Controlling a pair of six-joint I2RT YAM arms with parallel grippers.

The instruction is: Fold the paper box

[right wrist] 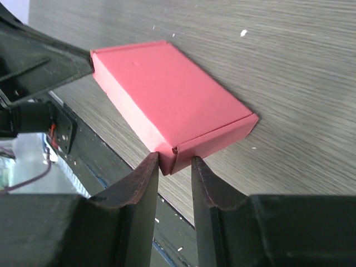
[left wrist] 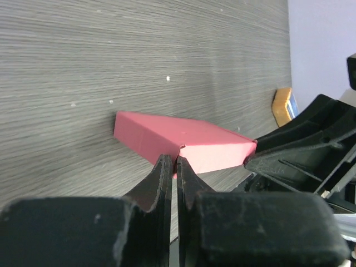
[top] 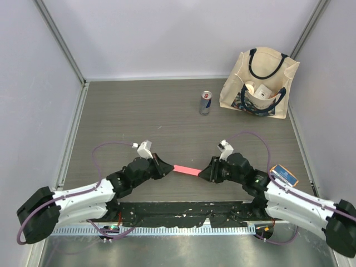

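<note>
white arm links (top: 83,199), black joints (top: 36,214), looping purple cables (top: 111,143)

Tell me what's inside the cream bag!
A small white box peeks out of the tote bag. The cloth hides anything deeper.

Can (top: 206,102) and tote bag (top: 258,83) stand well behind the paper box (top: 186,169).

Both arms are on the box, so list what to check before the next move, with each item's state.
1. Left end effector shut on a corner of the paper box: ok.
2. Right end effector gripping the other end: cannot tell; its jaws straddle a corner.
3. Box's top panel flat, seams closed: ok.
4. Box lifted off the table: cannot tell.
5. Can and tote bag far from both arms: ok.
</note>
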